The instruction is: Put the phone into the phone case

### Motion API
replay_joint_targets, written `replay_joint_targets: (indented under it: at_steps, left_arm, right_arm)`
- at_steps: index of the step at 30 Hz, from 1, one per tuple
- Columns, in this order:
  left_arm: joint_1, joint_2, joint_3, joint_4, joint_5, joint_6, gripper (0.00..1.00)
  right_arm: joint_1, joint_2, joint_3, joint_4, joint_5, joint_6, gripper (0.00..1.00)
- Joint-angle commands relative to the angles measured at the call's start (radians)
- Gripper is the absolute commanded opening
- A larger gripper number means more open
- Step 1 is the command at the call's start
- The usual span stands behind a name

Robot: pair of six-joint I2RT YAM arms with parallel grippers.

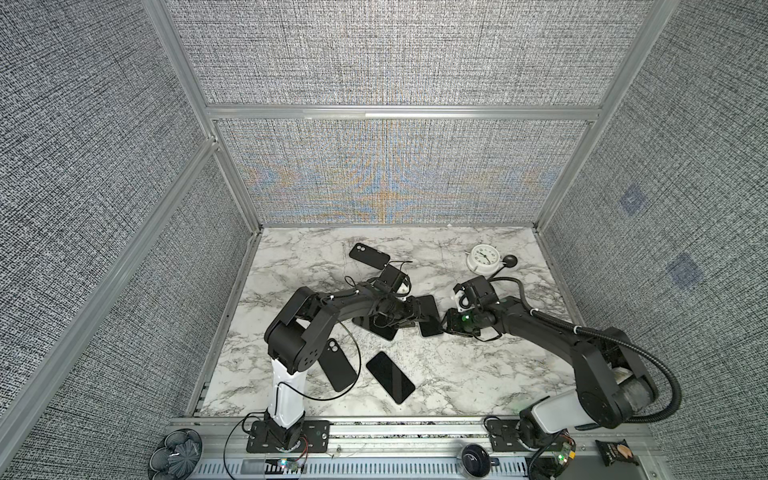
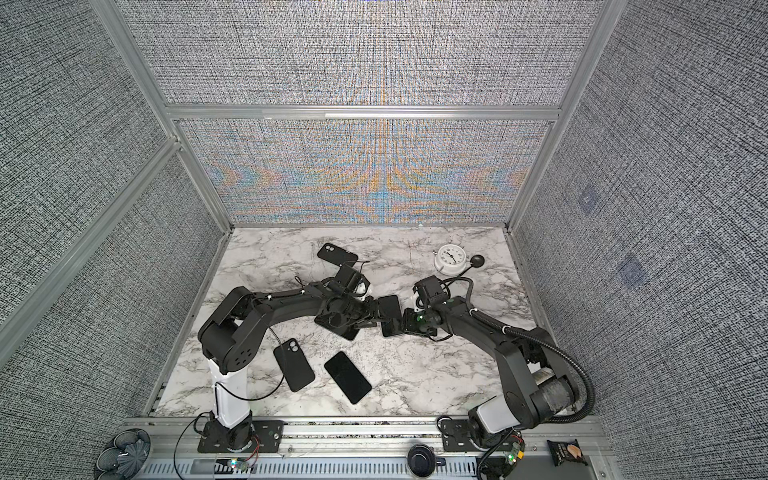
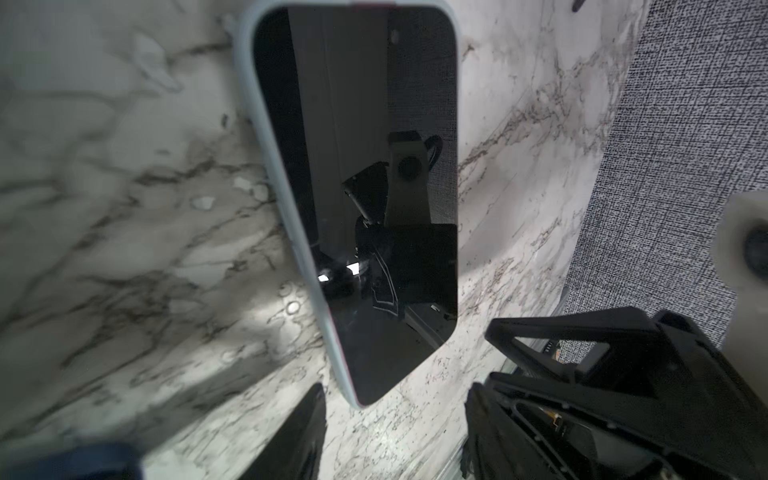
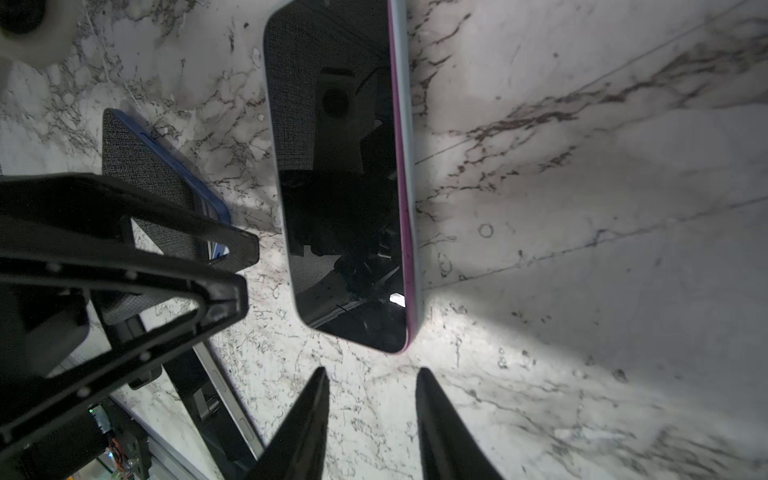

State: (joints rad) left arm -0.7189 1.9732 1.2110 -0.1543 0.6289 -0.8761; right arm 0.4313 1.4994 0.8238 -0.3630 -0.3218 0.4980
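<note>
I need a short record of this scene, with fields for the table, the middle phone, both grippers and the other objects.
table: white marble-pattern table top
middle phone: dark-screened phone with a pale rim, flat, screen up, between the grippers
left gripper: open, holds nothing
right gripper: open, tips just short of the phone's end
cases: black phone case with camera cut-out, far side; similar black case, near side
other: black phone, screen up, near side; white round alarm clock, far right

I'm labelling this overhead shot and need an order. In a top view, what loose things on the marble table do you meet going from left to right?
back-up black case → face-up phone → centre phone → white clock → black ball. The far case overlaps, so it is left out.
</note>
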Motion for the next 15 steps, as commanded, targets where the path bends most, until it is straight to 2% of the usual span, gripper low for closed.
replay_joint_targets:
  at_steps: [1,8,15]
  left_arm:
    - [-0.004,0.004,-0.005,0.059,0.013,-0.057,0.55]
    - [-0.004,0.007,-0.016,0.055,-0.005,-0.061,0.48]
    - [-0.004,0.002,-0.012,-0.062,-0.055,-0.011,0.47]
  right_arm:
    - [0.002,0.024,0.020,-0.009,-0.015,-0.005,0.38]
    - [0.000,0.078,0.051,-0.017,-0.034,-0.042,0.35]
    - [0.000,0.087,0.046,-0.020,-0.039,-0.045,0.29]
